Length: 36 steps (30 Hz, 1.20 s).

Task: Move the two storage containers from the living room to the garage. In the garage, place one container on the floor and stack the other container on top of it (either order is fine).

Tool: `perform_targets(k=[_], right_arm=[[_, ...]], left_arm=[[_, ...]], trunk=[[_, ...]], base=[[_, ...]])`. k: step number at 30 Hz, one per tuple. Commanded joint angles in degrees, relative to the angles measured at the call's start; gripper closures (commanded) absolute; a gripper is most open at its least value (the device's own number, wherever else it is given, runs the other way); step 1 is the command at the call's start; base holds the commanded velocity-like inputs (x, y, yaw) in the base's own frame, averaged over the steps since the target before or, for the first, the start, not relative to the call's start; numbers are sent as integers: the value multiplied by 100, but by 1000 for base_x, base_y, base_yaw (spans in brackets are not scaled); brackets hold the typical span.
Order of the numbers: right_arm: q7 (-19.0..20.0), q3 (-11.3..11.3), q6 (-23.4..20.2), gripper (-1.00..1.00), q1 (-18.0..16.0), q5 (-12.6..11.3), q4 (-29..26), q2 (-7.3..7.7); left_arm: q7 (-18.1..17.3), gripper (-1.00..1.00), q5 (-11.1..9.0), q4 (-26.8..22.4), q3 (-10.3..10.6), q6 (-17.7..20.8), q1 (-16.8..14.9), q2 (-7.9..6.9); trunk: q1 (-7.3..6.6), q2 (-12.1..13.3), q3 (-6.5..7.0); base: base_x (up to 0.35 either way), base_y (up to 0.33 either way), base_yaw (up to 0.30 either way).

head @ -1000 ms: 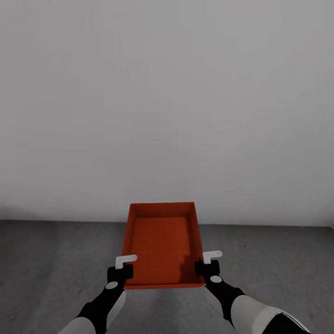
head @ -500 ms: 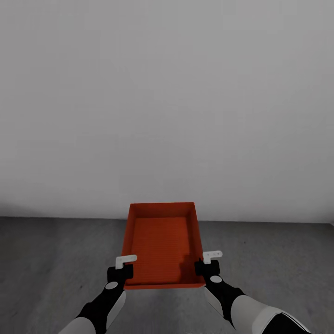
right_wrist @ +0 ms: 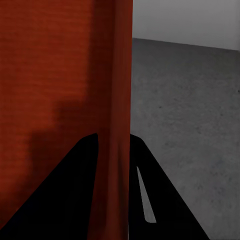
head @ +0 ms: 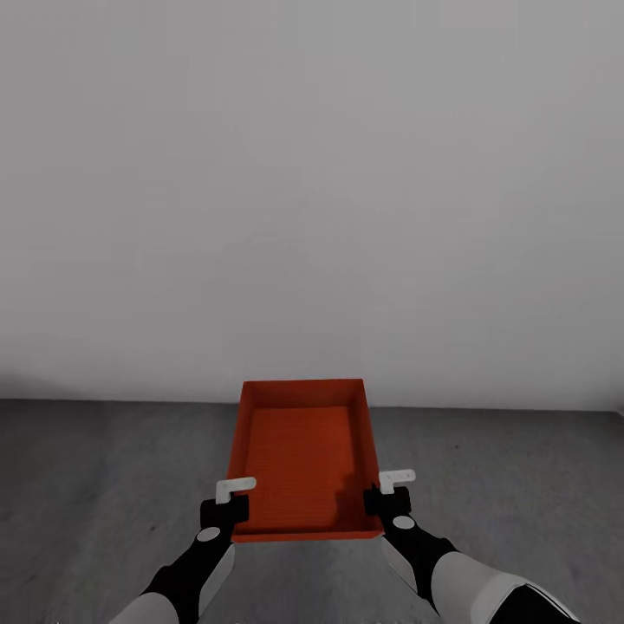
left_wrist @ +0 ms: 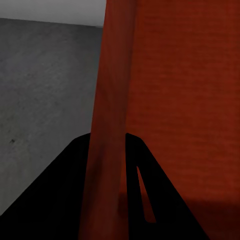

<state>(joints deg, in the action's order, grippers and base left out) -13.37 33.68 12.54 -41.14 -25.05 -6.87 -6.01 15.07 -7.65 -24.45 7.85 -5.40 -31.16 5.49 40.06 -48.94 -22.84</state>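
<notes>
I hold one orange-red storage container (head: 303, 459) out in front of me, level, above the dark grey floor (head: 104, 485) of the garage. My left gripper (head: 227, 507) is shut on the container's left wall near its front corner. My right gripper (head: 381, 501) is shut on the right wall opposite. In the left wrist view the container wall (left_wrist: 107, 125) runs between the two dark fingers (left_wrist: 65, 195). The right wrist view has the other wall (right_wrist: 114, 100) pinched the same way between its fingers (right_wrist: 155, 195). The box is empty inside.
A plain pale grey wall (head: 312, 191) stands straight ahead and meets the floor a short way beyond the container. Rough grey flooring spreads to both sides (head: 520, 485) and below the box.
The wall's base line has slid up a little in the head view, so the camera has shifted. The container and both grippers keep the same pose.
</notes>
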Motion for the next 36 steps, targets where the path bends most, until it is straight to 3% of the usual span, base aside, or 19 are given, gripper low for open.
perform_targets(k=[1,36], right_arm=[[-22,-362,12,100,-8,-430,-10,25],[-19,-362,20,100,-8,-430,-9,36]], left_arm=[[64,100,-22,-9,-21,-17,-2,-12],[59,100,-18,-16,-21,-21,-1,-13]], trunk=[[0,-5,-15],[0,-5,-340]], base=[[0,0,0],[0,0,0]])
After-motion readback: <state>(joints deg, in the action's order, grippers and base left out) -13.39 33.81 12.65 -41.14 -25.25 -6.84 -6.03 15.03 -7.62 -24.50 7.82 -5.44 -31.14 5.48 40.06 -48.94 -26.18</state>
